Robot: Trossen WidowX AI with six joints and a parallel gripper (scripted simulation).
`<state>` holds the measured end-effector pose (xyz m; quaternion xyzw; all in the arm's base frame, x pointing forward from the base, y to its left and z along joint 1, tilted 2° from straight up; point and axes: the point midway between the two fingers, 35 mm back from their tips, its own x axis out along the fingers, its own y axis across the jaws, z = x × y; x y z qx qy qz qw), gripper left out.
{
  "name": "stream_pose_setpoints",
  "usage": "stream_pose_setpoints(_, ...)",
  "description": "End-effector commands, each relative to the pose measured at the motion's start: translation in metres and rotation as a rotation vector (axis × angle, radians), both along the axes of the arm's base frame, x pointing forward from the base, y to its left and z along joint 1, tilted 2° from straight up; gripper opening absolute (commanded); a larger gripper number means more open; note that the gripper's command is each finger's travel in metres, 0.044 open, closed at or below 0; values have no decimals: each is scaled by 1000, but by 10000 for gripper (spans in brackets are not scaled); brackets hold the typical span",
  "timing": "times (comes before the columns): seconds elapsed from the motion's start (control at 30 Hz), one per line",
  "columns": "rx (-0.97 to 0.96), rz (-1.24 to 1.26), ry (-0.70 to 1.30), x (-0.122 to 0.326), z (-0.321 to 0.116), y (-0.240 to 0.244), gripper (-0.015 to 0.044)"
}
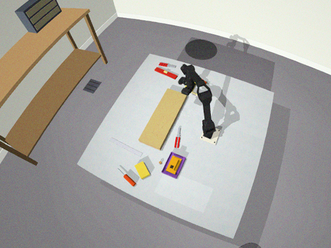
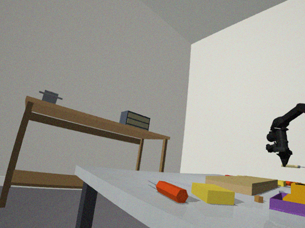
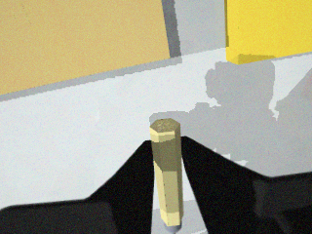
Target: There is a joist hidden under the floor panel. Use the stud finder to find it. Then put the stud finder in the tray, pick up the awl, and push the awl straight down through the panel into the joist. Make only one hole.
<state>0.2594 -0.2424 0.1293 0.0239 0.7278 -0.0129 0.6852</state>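
My gripper (image 2: 284, 165) (image 3: 166, 144) is shut on the awl (image 2: 291, 166) (image 3: 172, 192) by its pale hexagonal handle. The awl lies nearly level in the fingers, its thin metal tip pointing away to the right in the exterior view, and is held above the table. The tan floor panel (image 1: 163, 119) (image 2: 236, 182) (image 3: 73, 44) lies flat; the gripper is just off its far end. The orange-yellow stud finder (image 1: 176, 160) (image 2: 300, 192) sits inside the purple tray (image 1: 169, 174) (image 2: 293, 212). The joist is hidden.
A yellow block (image 3: 273, 26) lies beyond the panel's far end. Red pliers (image 1: 176, 141) lie between panel and arm base. A red level (image 1: 171, 75), another yellow block (image 1: 142, 170) (image 2: 220, 196), an orange screwdriver (image 1: 129, 180) (image 2: 170, 191), and a small wooden cube (image 1: 160, 162) (image 2: 259, 198) lie around.
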Motion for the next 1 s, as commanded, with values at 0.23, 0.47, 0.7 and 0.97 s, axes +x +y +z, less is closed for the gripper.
stream_pose_setpoints(0.23, -137, -38, -26, -3, 15, -3, 0)
stream_pose_setpoints(0.47, -310, -109, -81, -4, 26, -7, 0)
stream_pose_setpoints(0.7, -475, -194, -156, -7, 39, -9, 0)
stream_pose_setpoints(0.97, -650, -307, -265, -13, 55, -10, 0)
